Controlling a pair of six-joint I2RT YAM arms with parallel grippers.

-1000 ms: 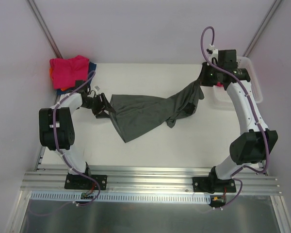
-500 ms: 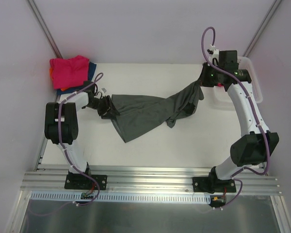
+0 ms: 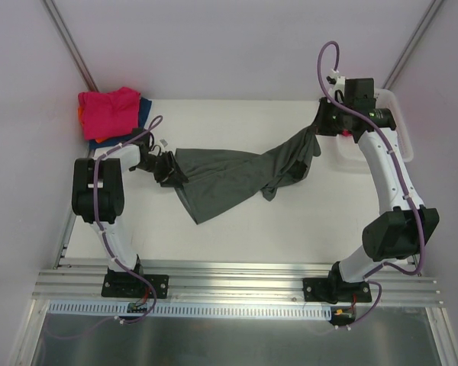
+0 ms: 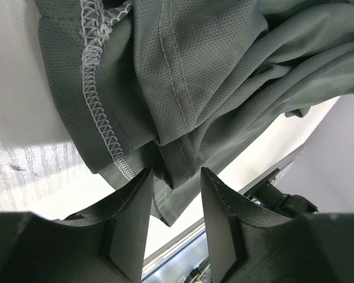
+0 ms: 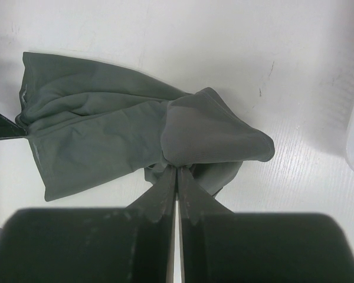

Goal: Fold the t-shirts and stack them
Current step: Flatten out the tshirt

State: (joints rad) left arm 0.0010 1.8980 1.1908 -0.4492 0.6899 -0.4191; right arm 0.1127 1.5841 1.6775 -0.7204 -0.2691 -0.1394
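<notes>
Left gripper [image 4: 176,197] straddled the dark grey t-shirt [image 3: 229,177] hem, jaws part-spread, can't tell if biting. Shirt hung twisted across mid table [image 3: 290,229]. Right gripper [image 5: 177,177] pinched its raised right end. Risk: shallow left hold slips under tension and the shirt bunches.

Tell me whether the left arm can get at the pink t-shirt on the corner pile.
Probably yes: the pink t-shirt lies close beyond the left arm with nothing between. But the left gripper straddles a fold of the dark grey t-shirt, so it must leave that first.
</notes>
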